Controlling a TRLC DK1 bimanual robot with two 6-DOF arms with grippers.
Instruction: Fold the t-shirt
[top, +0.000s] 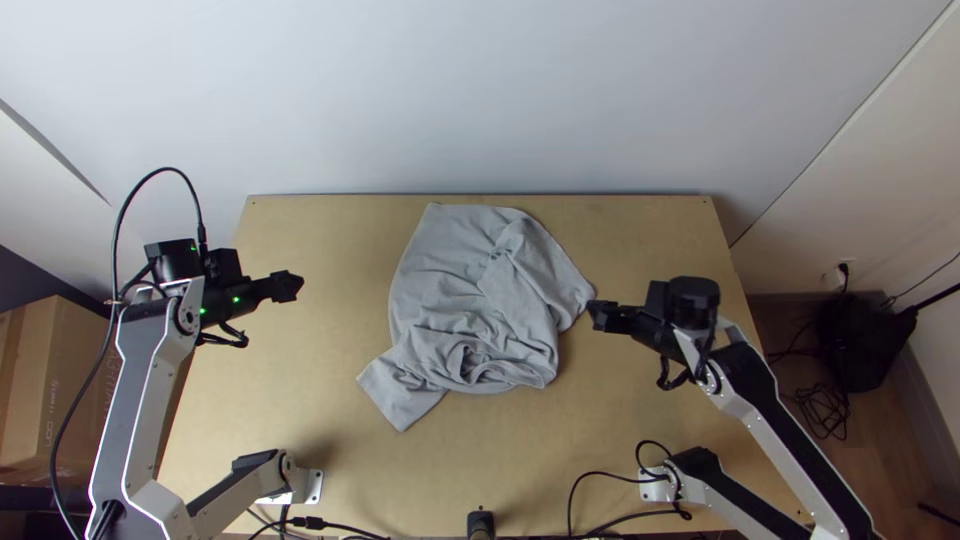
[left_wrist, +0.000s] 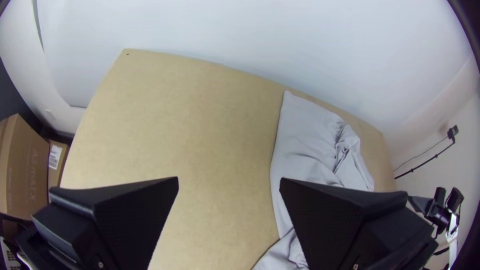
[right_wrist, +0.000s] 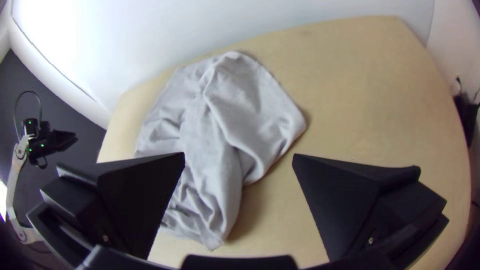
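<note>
Far left, off the table: large cardboard box (top: 62, 385), smaller carton with a white label (left_wrist: 54, 170) right beside it in the left wrist view. Contents of both hidden.

Left gripper (top: 287, 286) was over the left part of the light wooden table (top: 330, 240), well apart from the shirt. Its own wrist view had the two black fingers (left_wrist: 135, 210) spread wide, bare tabletop and some of the shirt's grey cloth in the gap. Released, nothing gripped.

Grey t-shirt (top: 440, 270) lay mid-table, unfolded but messy. Far left part fairly flat, near part bunched into rucks with a small hollow, one sleeve-like flap (top: 400, 395) sticking out toward the near left. Right side had a loose layer lying over, coming to a corner beside the right gripper.

Right gripper (top: 600, 313) was at that right corner in the top view; couldn't tell if it touched. Right wrist view: fingers (right_wrist: 345, 200) wide apart, nothing clamped, shirt partly behind one of them. Released too.

Far right: plug (top: 843, 269) in the wall, loose black cables (top: 825, 405) looped on the floor.
</note>
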